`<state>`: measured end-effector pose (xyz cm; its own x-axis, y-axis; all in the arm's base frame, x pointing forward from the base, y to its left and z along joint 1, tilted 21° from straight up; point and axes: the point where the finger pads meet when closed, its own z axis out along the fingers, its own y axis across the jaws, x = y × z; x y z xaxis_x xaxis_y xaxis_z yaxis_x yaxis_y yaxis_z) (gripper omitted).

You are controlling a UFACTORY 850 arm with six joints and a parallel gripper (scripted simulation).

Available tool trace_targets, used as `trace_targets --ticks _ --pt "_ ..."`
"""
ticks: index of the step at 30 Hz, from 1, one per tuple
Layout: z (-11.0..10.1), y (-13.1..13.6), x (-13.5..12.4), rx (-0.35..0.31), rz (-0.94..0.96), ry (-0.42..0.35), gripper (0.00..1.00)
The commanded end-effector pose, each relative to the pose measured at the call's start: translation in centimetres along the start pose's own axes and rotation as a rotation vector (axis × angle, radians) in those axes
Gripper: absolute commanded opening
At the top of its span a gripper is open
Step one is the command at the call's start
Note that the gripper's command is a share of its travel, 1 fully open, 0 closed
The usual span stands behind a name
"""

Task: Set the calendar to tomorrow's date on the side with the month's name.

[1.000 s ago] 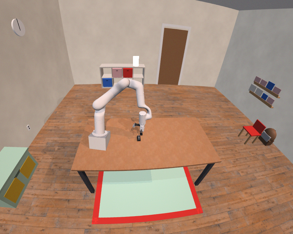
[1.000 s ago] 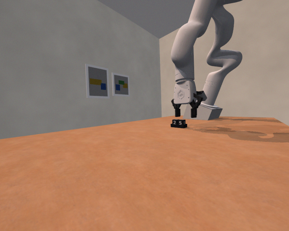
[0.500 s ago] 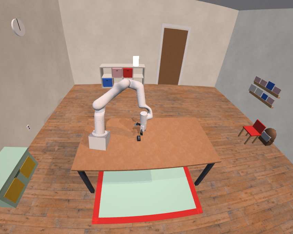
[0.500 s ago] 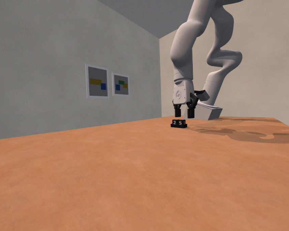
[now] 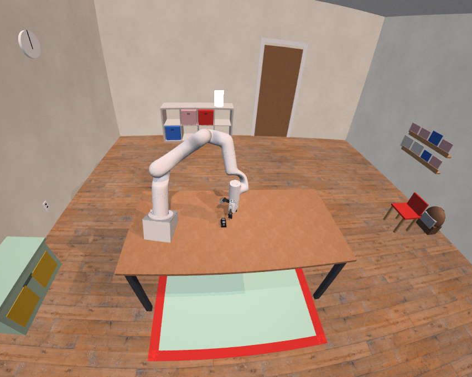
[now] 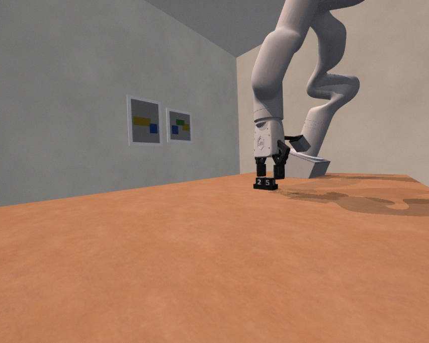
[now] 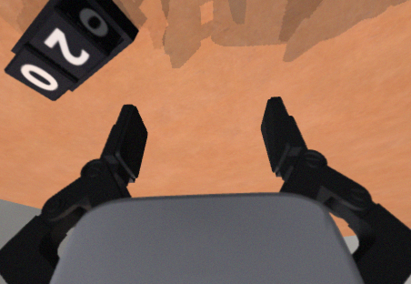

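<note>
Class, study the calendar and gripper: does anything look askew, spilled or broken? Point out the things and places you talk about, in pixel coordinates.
Nothing stands out. The calendar's two cubes [image 6: 259,181] [image 7: 66,47] sit side by side in the black tray [image 6: 265,187] [image 7: 129,35], level on the table [image 5: 268,243] [image 6: 207,258] [image 7: 205,79]. The open gripper [image 5: 233,215] [image 6: 269,173] [image 7: 202,116] shows no damage.
</note>
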<state>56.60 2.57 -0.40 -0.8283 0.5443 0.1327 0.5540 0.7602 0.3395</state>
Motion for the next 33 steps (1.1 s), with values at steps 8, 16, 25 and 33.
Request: trace_targets --ticks 8,16,25,33 --pt "2.2 0.1 -0.1 -0.001 0.000 -0.001 1.00" --pt "2.7 0.1 -0.1 -0.001 0.000 -0.001 1.00" --pt "2.7 0.1 -0.1 -0.001 0.000 -0.001 1.00" --pt "2.7 0.1 -0.1 -0.001 0.000 -0.001 1.00"
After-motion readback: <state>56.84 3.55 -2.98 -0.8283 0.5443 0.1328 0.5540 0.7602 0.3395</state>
